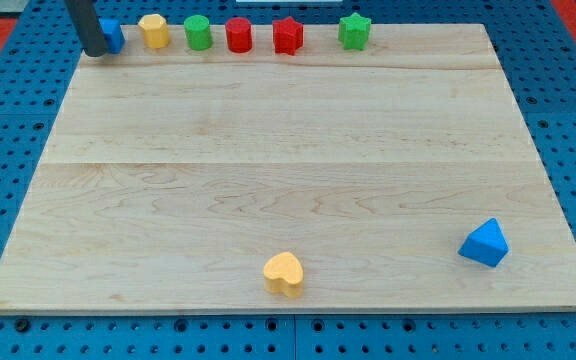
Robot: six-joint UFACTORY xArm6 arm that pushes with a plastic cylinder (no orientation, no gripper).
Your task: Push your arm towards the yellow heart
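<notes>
Wooden board on a blue pegboard, one arm, no jaws on this rig at all: just a dark rod, so nothing opens or closes and nothing is held. My tip sits at the view's top left corner of the board, touching or just overlapping the blue block, whose shape is partly hidden by the rod, can't call it. Along the top edge runs a row going to the view's right: yellow block, roughly rounded, then green block, red cylinder, red star, green star. They are lined up at the rim, probably parked out of the working area. Target is the yellow heart, alone near the bottom edge, around the middle, well apart from my tip with bare wood between. Blue triangle sits at the bottom right, well apart from the heart. Judgement: approach not begun or barely begun; the move needed is a long diagonal down and to the view's right. Risk: dragging the blue block along on departure, and confusing the yellow block in the row with the heart.
</notes>
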